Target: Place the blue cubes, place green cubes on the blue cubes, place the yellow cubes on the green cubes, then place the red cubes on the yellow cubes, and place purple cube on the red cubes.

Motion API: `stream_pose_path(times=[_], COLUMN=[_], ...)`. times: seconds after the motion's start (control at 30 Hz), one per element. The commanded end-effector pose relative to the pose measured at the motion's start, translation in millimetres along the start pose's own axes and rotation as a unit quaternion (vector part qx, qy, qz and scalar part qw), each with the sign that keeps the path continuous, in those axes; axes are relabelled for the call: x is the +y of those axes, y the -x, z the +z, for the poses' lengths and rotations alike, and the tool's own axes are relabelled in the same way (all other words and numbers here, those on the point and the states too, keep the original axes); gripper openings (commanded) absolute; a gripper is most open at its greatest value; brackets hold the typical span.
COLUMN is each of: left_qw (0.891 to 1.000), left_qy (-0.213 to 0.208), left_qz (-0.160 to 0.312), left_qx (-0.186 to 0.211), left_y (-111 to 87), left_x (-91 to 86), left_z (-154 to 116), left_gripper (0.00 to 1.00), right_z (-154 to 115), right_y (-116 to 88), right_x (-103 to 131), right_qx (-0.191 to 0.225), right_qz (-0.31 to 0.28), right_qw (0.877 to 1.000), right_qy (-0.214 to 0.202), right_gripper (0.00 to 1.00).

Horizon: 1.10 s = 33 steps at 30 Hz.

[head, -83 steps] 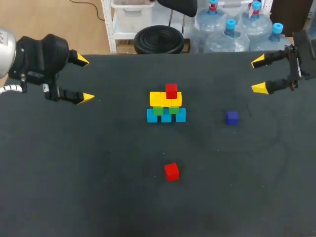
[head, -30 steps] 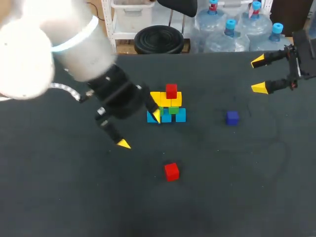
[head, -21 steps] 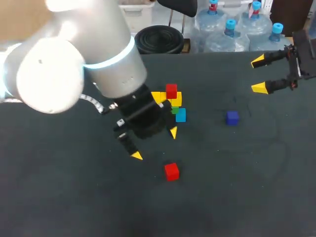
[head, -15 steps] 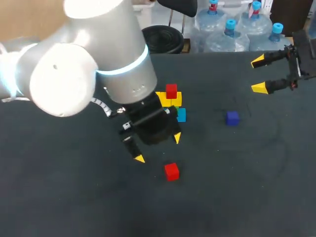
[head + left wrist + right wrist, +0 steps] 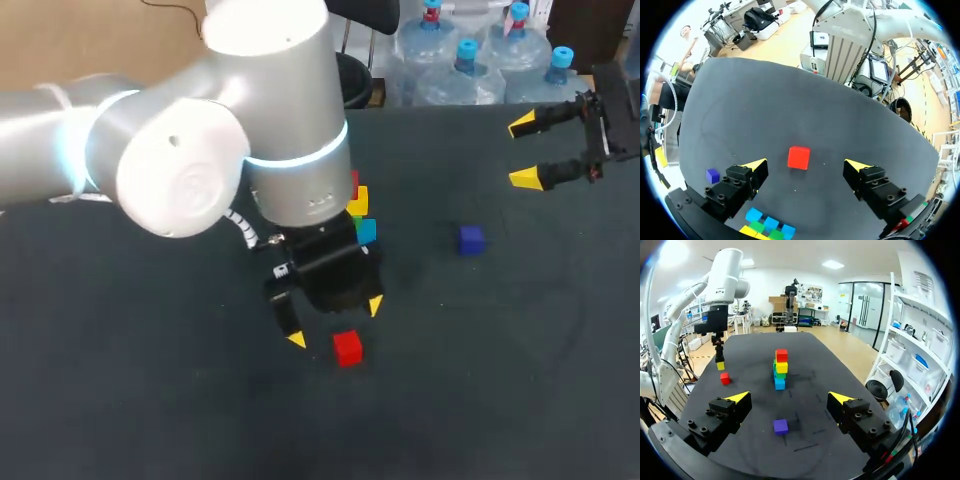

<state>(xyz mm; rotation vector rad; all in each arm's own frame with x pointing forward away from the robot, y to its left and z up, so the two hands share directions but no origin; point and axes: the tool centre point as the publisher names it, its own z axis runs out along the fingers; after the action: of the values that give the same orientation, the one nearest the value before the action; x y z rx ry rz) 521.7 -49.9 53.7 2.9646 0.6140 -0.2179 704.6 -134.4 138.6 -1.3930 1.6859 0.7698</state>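
Note:
A stack (image 5: 362,215) of blue, green and yellow cubes with one red cube on top stands mid-table, mostly hidden behind my left arm in the head view. It shows whole in the right wrist view as the stack (image 5: 780,369). A loose red cube (image 5: 347,348) lies nearer the front. My left gripper (image 5: 336,322) hangs open just above it. The red cube (image 5: 798,157) lies ahead of my left gripper (image 5: 806,165), in line with the gap, untouched. A purple cube (image 5: 471,239) sits to the right. My right gripper (image 5: 524,152) is open at the far right, holding nothing.
The purple cube (image 5: 780,426) lies on bare black tabletop (image 5: 520,380) just ahead of my right gripper (image 5: 788,397). My bulky left arm (image 5: 270,150) stretches over the left half of the table, beside the stack.
My left arm has swung from the left past the stack toward the front, its open gripper coming down over the loose red cube. My right arm has stayed still.

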Motion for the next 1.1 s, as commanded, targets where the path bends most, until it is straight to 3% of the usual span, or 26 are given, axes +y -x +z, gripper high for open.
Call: stream_pose_path(times=[0.03, 0.6, 0.9, 1.1], left_qw=[1.0, 0.999, 0.999, 0.999], left_qy=[-0.021, -0.04, -0.038, -0.034], left_qz=[0.004, 0.025, 0.021, 0.014], left_qx=[-0.005, -0.016, -0.02, -0.024], left_y=[-3.5, -7.7, -10.9, -12.6], left_x=[8.7, 14.7, 13.3, 9.5], left_z=[9, 30, 34, 37], left_gripper=[1.0, 1.0, 0.8, 0.77], right_z=[1, 1, 1, 1], right_y=[0, 0, 0, 0], right_x=[0, 0, 0, 0], right_qx=[-0.001, -0.001, -0.001, -0.001], right_qz=[-0.001, -0.001, -0.001, -0.001], right_qw=[1.0, 1.0, 1.0, 1.0], right_qy=[0.0, 0.0, 0.0, 0.0], right_gripper=[1.0, 1.0, 1.0, 1.0])
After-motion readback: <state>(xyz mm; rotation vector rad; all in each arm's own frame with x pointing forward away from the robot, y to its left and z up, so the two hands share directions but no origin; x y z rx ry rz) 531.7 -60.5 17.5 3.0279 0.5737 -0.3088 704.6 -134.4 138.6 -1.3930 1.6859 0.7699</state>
